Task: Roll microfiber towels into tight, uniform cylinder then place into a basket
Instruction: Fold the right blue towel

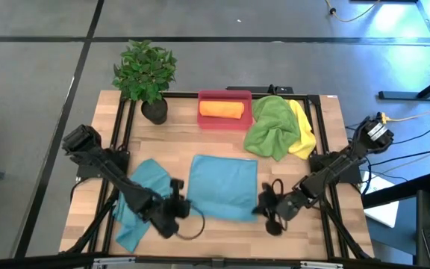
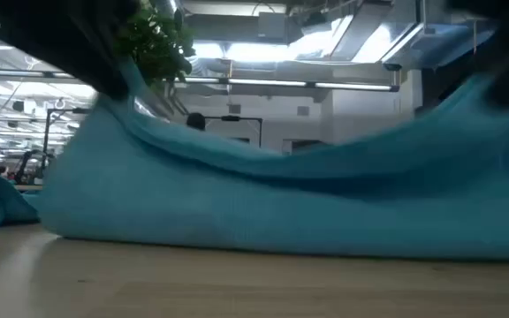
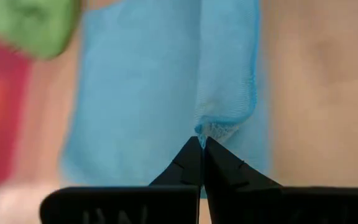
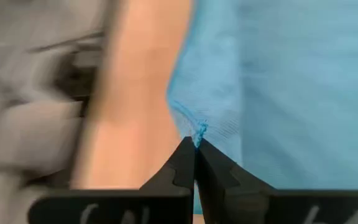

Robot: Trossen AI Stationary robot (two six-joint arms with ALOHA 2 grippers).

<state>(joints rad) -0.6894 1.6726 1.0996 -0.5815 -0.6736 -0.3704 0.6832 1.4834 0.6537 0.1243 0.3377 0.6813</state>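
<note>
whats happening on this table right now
Both arms are working on one teal-blue towel spread in the middle of the table. The left pincer and the right pincer are each shut on a near corner of it, and the low view shows that edge lifted. An orange towel already lies rolled in the red-pink basket. A green towel, a yellow one and a second teal one wait unrolled.

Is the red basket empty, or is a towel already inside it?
Not empty. In the high view the basket holds one rolled orange towel; the green towel lies beside it, outside.
</note>
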